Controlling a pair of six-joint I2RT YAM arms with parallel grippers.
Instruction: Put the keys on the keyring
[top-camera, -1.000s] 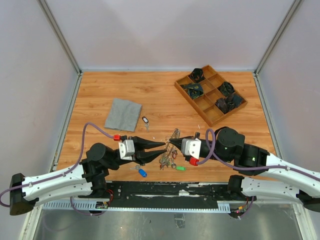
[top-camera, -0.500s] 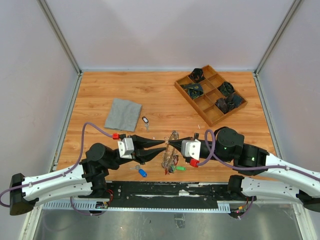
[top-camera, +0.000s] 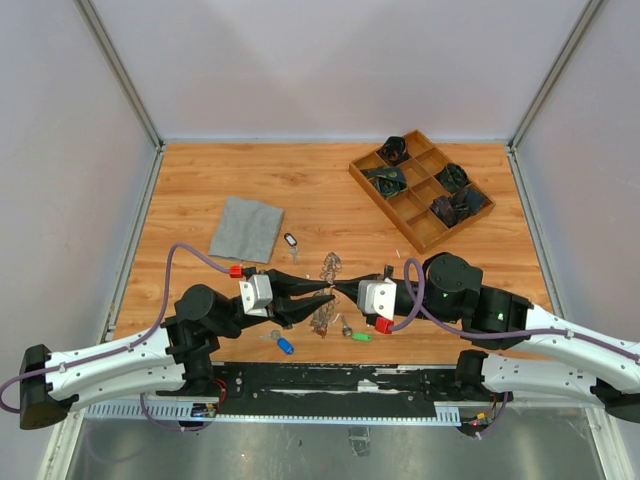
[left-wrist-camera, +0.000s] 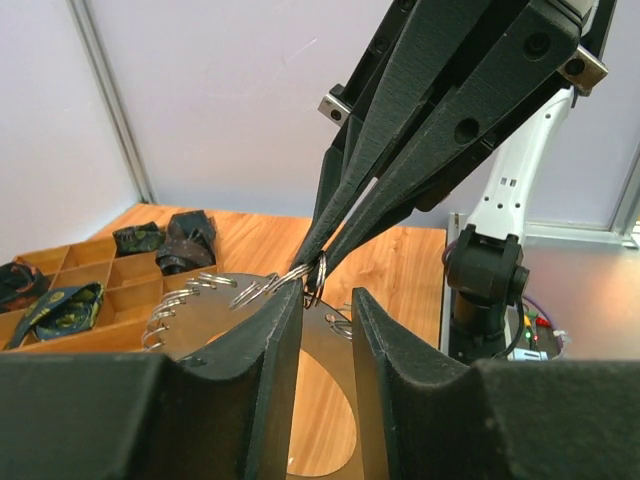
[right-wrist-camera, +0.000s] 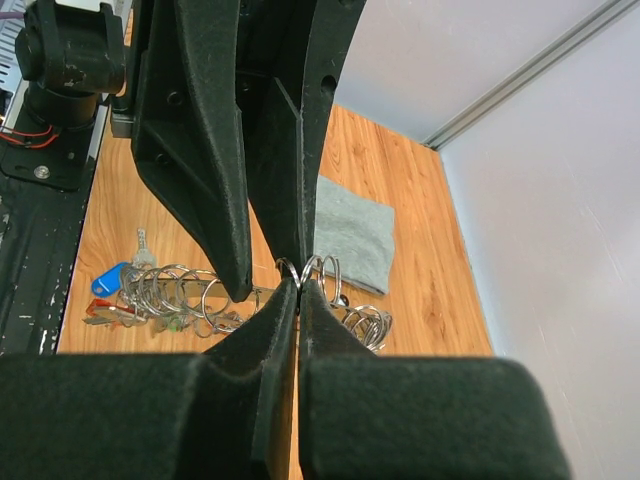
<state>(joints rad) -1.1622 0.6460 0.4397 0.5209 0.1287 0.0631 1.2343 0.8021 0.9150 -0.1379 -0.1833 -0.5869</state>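
The keyring (top-camera: 327, 268) hangs above the table's near middle, a flat grey metal ring (left-wrist-camera: 200, 320) strung with many small wire rings (right-wrist-camera: 170, 295). My left gripper (top-camera: 325, 293) comes in from the left. Its fingers (left-wrist-camera: 270, 360) stand partly apart, not closed on anything. Opposite it, my right gripper (top-camera: 340, 291) is shut, and its tips (right-wrist-camera: 299, 283) pinch one small wire ring on the keyring. Loose keys lie on the table: one with a blue tag (top-camera: 285, 346), one with a green tag (top-camera: 361, 335), and one by the cloth (top-camera: 291, 240).
A grey cloth square (top-camera: 247, 228) lies at the left middle. A wooden compartment tray (top-camera: 386, 209) holding dark bundles stands at the back right. The black rail with both arm bases (top-camera: 330, 380) runs along the near edge.
The keyring has swung a little to the left, its upper end now further left. The right wrist has edged left, and both grips look unchanged.
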